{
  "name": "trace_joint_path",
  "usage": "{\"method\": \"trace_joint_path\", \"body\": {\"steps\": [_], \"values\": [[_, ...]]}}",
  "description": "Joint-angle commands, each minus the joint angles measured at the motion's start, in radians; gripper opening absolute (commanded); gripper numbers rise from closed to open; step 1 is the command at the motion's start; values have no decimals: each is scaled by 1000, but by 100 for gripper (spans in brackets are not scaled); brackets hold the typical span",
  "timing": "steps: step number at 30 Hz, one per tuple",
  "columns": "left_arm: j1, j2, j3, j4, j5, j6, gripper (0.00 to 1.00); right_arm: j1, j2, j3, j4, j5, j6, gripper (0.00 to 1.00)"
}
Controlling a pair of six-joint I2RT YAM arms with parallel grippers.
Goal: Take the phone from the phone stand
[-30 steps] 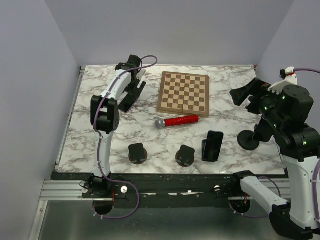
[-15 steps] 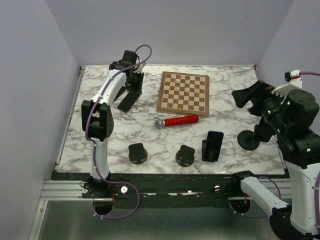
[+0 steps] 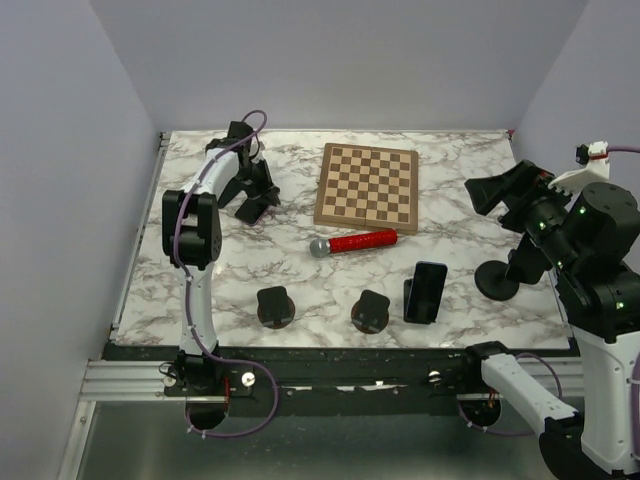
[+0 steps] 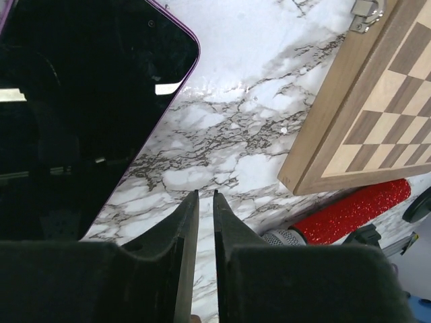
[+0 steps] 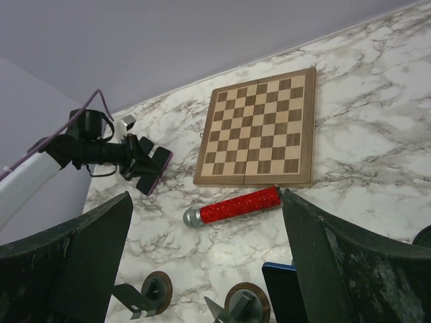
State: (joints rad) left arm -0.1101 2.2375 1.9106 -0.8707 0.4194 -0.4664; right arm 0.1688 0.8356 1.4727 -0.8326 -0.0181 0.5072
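Observation:
A black phone (image 3: pixel 429 288) with a blue edge (image 5: pixel 279 291) stands upright on a phone stand (image 3: pixel 411 304) at the near right of the marble table. My right gripper (image 3: pixel 495 192) hangs open high above the right side, well away from it, with nothing between its wide-set fingers (image 5: pixel 207 194). A second phone (image 3: pixel 258 207) with a purple rim lies flat at the far left (image 4: pixel 87 101). My left gripper (image 3: pixel 266 190) is beside that phone, shut and holding nothing (image 4: pixel 205 194).
A wooden chessboard (image 3: pixel 367 187) lies at the back centre. A red glitter microphone (image 3: pixel 355 243) lies in front of it. Two bare stands (image 3: pixel 275 306) (image 3: pixel 371 311) sit near the front edge. A black round base (image 3: pixel 497 280) stands at the right.
My left gripper has shut from open and its arm has swung leftward, leaving the purple-rimmed phone flat on the table. The right arm has shifted only slightly.

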Motion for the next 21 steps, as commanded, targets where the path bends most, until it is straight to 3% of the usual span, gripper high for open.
{"method": "trace_joint_path", "body": {"steps": [1,4,7,14,18,21], "values": [[-3,40,57,-39,47,-45,22,-4,-12,-11,23,-29,11,100],[-2,-44,-33,39,23,-49,24,-3,-14,-61,36,-38,18,100],[0,-159,-132,128,-33,-60,41,-3,1,-111,35,-60,10,100],[-27,-470,-314,246,-81,-11,65,-3,48,-119,-34,-11,-76,100],[-128,-658,-421,298,-107,-33,72,-4,101,-108,-90,-33,-110,100],[-318,-785,-488,323,-216,-49,78,-3,91,-122,-82,9,-106,100]]}}
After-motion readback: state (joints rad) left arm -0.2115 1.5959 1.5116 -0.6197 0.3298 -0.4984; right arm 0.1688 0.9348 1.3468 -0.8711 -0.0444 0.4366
